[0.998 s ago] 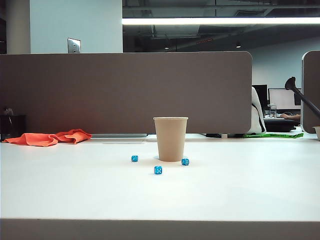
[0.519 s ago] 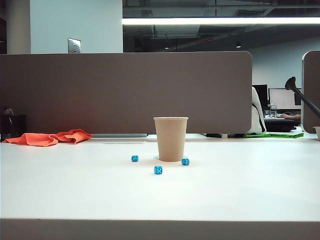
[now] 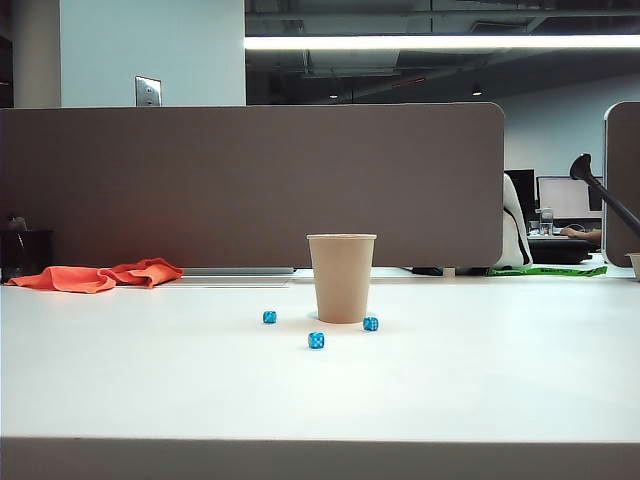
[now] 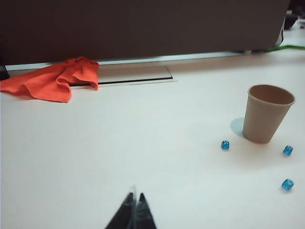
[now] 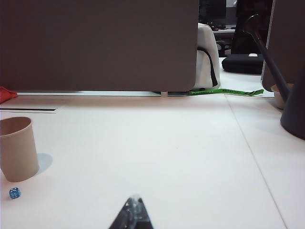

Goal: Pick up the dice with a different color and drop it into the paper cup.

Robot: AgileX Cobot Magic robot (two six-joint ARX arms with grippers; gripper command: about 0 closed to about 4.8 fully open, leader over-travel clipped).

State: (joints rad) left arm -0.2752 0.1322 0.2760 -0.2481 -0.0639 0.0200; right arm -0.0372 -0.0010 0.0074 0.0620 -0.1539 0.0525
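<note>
The tan paper cup [image 3: 341, 278] stands upright mid-table, also seen in the left wrist view [image 4: 267, 114] and the right wrist view [image 5: 16, 150]. The dice with a different color is hidden or out of view in every frame. Three blue dice lie round the cup's foot [image 3: 269, 317] [image 3: 316, 340] [image 3: 371, 323]. My left gripper [image 4: 135, 195] is shut on nothing, above bare table well to the cup's left. My right gripper [image 5: 135, 198] is shut too, empty, well to the cup's right. Neither gripper shows in the exterior view.
An orange cloth [image 3: 100, 275] lies crumpled at the back left by the grey partition [image 3: 250, 180]. A dark upright object [image 5: 293, 109] and a small bowl [image 5: 281, 95] stand at the far right. A green strip [image 3: 545, 269] lies at the back right.
</note>
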